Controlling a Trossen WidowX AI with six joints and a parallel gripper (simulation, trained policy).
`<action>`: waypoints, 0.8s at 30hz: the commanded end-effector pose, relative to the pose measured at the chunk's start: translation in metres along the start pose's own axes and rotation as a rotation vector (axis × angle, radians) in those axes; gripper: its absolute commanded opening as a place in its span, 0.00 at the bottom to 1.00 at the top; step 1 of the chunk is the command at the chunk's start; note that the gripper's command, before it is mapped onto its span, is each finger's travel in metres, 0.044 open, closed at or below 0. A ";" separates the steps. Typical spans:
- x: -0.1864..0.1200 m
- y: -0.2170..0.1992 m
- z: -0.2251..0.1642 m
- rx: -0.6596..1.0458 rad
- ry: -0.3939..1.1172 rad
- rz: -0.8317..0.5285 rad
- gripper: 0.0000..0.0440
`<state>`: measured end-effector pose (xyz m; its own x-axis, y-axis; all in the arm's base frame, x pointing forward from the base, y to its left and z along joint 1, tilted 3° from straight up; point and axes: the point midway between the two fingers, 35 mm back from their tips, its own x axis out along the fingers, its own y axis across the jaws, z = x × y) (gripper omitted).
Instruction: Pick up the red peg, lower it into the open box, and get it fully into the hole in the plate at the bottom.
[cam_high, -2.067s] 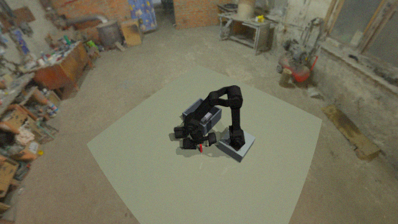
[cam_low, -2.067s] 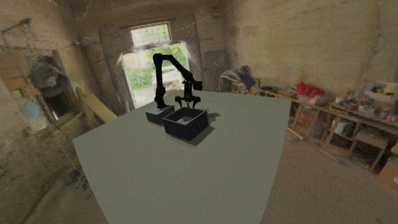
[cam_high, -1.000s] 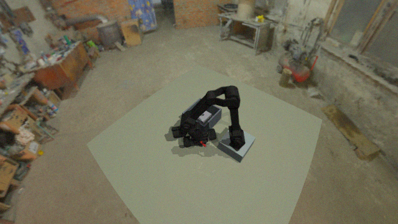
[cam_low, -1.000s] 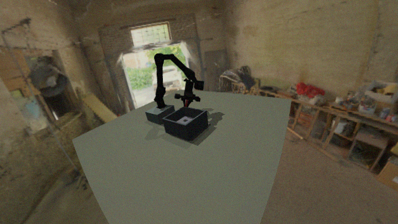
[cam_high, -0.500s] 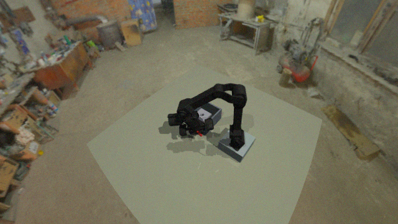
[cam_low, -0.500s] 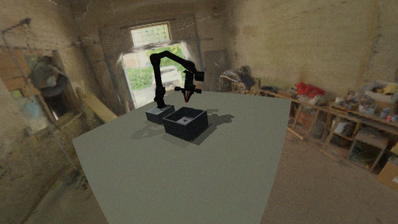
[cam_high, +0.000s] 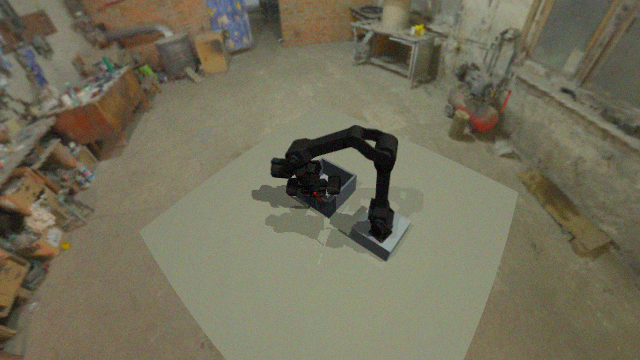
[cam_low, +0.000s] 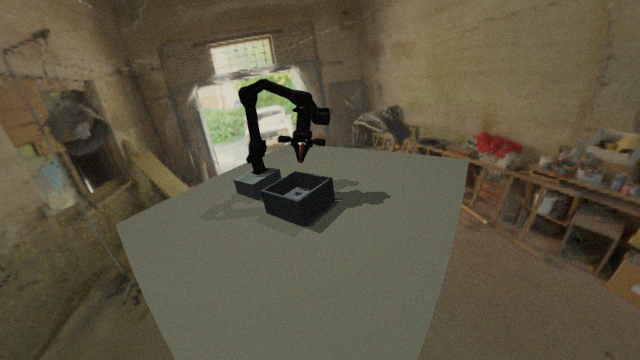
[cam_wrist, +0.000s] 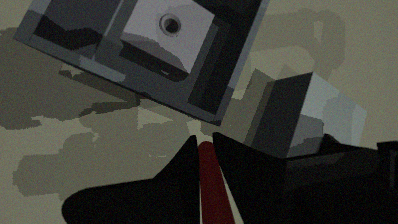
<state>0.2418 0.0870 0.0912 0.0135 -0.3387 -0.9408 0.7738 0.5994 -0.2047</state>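
Note:
The red peg (cam_high: 318, 197) (cam_low: 301, 151) (cam_wrist: 215, 190) is held lengthwise between the black fingers of my gripper (cam_low: 301, 159) (cam_wrist: 204, 139), which is shut on it. The peg points roughly downward in the exterior view, above the level of the box rim. The dark open box (cam_high: 344, 195) (cam_low: 284, 206) (cam_wrist: 244, 50) stands on the table. In the wrist view its near corner lies just beyond the fingertips. A light plate (cam_wrist: 150, 22) (cam_low: 298, 193) lies in the box, with a round hole (cam_wrist: 171, 25) that looks empty. The arm hides part of the box in the top view.
The arm's base stands on a pale-topped block (cam_high: 399, 226) (cam_low: 249, 189) (cam_wrist: 300, 125) close beside the box. The box has raised walls on all sides. Shadows of the arm and box fall on the grey-green table top (cam_high: 280, 280) (cam_low: 310, 290).

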 end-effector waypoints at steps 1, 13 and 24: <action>0.002 0.003 0.021 0.043 -0.007 0.005 0.00; 0.024 0.005 0.077 0.115 0.003 0.019 0.00; 0.055 0.006 0.117 0.098 0.044 0.053 0.00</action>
<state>0.3141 -0.0022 0.0775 0.0324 -0.2935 -0.9554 0.8401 0.5259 -0.1331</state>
